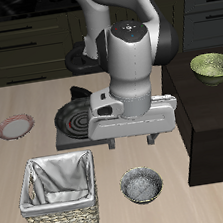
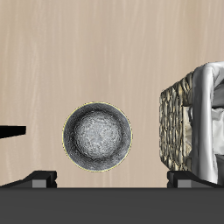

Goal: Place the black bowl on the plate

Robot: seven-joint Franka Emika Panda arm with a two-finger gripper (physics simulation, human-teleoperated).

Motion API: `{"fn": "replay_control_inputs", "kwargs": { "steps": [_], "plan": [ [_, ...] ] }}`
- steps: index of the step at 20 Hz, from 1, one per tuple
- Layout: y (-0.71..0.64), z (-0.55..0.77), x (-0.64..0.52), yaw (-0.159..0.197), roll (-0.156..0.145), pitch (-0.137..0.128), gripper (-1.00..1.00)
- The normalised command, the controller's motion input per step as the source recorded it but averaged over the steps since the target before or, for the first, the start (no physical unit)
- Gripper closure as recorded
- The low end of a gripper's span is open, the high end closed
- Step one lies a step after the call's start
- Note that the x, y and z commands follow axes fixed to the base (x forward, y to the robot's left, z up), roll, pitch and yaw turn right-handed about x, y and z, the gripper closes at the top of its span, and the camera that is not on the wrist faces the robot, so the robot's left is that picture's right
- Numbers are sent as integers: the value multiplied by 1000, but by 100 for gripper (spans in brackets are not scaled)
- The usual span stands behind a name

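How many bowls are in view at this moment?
2: the black bowl near the table's front edge beside the woven basket; an olive-green bowl on the dark cabinet. The arm may hide others.

Arm: we see it bent forward from the far base, wrist pointing straight down.
Gripper (image 1: 134, 138): ours hangs above the table, fingers (image 2: 39, 178) spread wide, nothing between them.

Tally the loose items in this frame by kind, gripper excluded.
Bowls: 2, black bowl and olive-green bowl
Plates: 1, plate
Baskets: 1, basket
Stoves: 1, stove
Frying pans: 1, frying pan
Total: 6
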Motion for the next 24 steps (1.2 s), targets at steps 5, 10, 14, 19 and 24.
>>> {"fn": "replay_control_inputs", "kwargs": {
  "steps": [5,10,14,19,24],
  "plan": [
    [-25,-279,17,10,-3,35,-100],
    [-57,-159,40,12,-10,18,-100],
    [12,-230,20,13,-6,22,-100],
    [-19,-246,50,3,-3,35,-100],
    [-48,-143,15,5,2,22,-100]
  ]
}}
